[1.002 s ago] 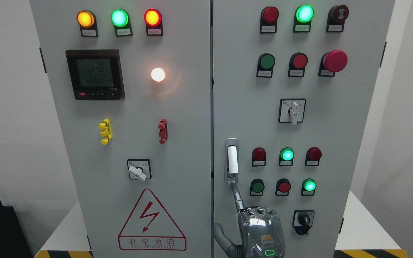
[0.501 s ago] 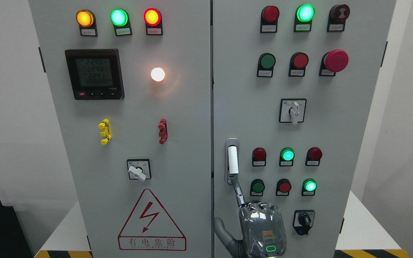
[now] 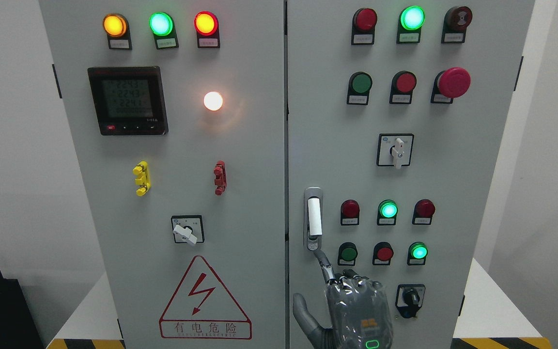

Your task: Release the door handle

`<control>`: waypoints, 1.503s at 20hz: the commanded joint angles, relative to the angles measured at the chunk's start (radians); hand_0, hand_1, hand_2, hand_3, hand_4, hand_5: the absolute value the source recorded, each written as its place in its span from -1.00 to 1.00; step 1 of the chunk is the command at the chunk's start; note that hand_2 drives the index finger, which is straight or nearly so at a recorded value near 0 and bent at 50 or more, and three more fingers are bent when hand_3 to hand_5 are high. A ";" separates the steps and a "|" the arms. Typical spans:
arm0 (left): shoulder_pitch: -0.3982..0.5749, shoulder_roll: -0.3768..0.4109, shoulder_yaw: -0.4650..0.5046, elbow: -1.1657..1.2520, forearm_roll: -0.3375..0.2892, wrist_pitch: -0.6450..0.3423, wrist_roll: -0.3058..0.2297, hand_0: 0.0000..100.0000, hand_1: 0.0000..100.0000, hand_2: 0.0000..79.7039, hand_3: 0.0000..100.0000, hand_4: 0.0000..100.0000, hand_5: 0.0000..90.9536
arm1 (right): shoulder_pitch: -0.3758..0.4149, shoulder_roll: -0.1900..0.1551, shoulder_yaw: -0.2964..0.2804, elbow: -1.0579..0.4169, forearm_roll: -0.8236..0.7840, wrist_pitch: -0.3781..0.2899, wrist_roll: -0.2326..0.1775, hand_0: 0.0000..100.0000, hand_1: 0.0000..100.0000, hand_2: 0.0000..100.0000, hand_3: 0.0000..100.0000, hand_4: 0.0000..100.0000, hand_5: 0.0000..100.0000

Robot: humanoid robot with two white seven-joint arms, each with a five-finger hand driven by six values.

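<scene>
A: Right hand [image 3: 356, 308] status?
B: Low against the right door [image 3: 472, 160], wrist cut off by the bottom edge. Index finger [image 3: 324, 265] is straight, with its tip at the lower end of the door handle [image 3: 314, 218]. Thumb [image 3: 302, 315] is splayed left. The other fingers fold at the knuckles and their tips are hidden. It grips nothing, so it's released.
A: Is it touching the handle?
B: Can't tell, the tip overlaps the handle's base plate.
A: Where's the handle?
B: Upright, left edge of the right door, just beside the centre seam [image 3: 286, 145].
A: Anything blocked?
B: The hand covers the door panel below the green button [image 3: 347, 253]. Button labels are too small to read.
A: Clearance?
B: The black knob switch [image 3: 410, 296] is just right of the hand. The thumb is near the seam. Bare panel lies left of the handle up to the seam. The striped floor tape [image 3: 502, 343] is cut off at the bottom right.
</scene>
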 commanded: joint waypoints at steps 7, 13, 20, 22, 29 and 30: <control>0.000 0.000 0.011 0.017 0.000 0.000 0.001 -0.76 -0.22 -1.00 -1.00 -1.00 -1.00 | -0.063 0.006 -0.038 -0.041 0.006 0.030 0.079 -0.21 -1.00 0.80 1.00 0.78 0.79; 0.000 0.000 0.011 0.017 0.000 0.000 0.001 -0.76 -0.22 -1.00 -1.00 -1.00 -1.00 | -0.103 0.006 -0.038 -0.031 0.012 0.035 0.104 -0.31 -1.00 0.82 1.00 0.79 0.80; 0.000 0.000 0.011 0.017 0.000 0.000 0.001 -0.76 -0.22 -1.00 -1.00 -1.00 -1.00 | -0.132 0.006 -0.035 -0.016 0.025 0.045 0.119 -0.37 -1.00 0.84 1.00 0.79 0.81; 0.000 0.000 0.011 0.017 0.000 0.000 0.001 -0.76 -0.22 -1.00 -1.00 -1.00 -1.00 | -0.147 0.006 -0.035 -0.007 0.031 0.054 0.128 -0.39 -1.00 0.84 1.00 0.79 0.81; 0.002 -0.002 0.011 0.017 0.000 0.000 0.001 -0.76 -0.22 -1.00 -1.00 -1.00 -1.00 | -0.189 0.006 -0.035 0.025 0.032 0.065 0.153 -0.40 -1.00 0.85 1.00 0.80 0.82; 0.002 -0.002 0.011 0.017 0.000 0.000 0.001 -0.76 -0.22 -1.00 -1.00 -1.00 -1.00 | -0.192 0.006 -0.034 0.025 0.032 0.065 0.158 -0.40 -1.00 0.86 1.00 0.80 0.82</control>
